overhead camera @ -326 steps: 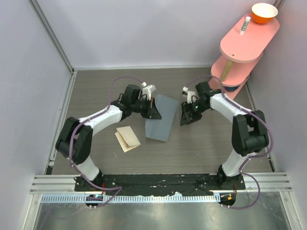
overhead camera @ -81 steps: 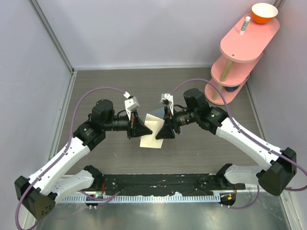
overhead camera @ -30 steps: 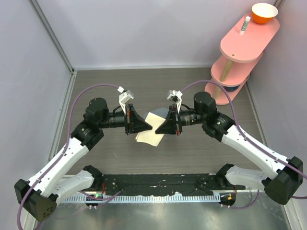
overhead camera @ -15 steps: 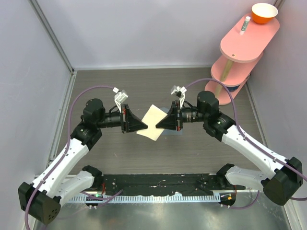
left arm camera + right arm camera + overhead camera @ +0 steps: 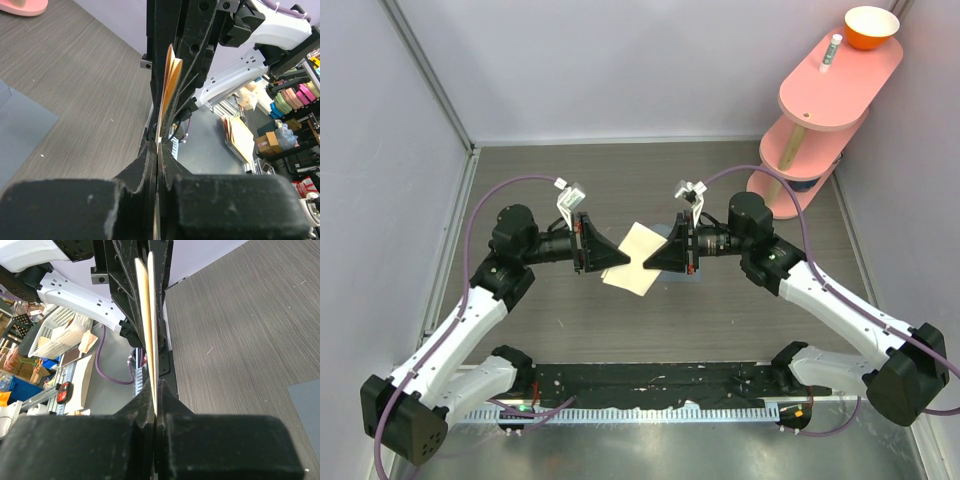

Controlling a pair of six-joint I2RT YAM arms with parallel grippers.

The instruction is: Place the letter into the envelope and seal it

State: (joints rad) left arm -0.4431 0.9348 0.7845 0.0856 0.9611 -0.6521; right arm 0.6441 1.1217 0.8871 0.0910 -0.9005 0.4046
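The letter, a folded tan sheet, hangs in the air between my two grippers over the middle of the table. My left gripper pinches its left edge, and in the left wrist view the letter runs edge-on out of the near-shut left gripper. My right gripper is shut on the opposite edge, and the letter shows as two thin layers leaving the right gripper. The slate-blue envelope lies flat on the table below. It is mostly hidden from above, with one corner showing.
A pink tiered shelf stands at the back right, with an orange bowl and a small tube on its top tier. Grey walls close in the left, back and right sides. A metal rail runs along the near edge.
Both grippers drew slightly apart and the letter went from drooping to stretched between them. The left gripper shifted a little to the left and its jaws eased slightly.
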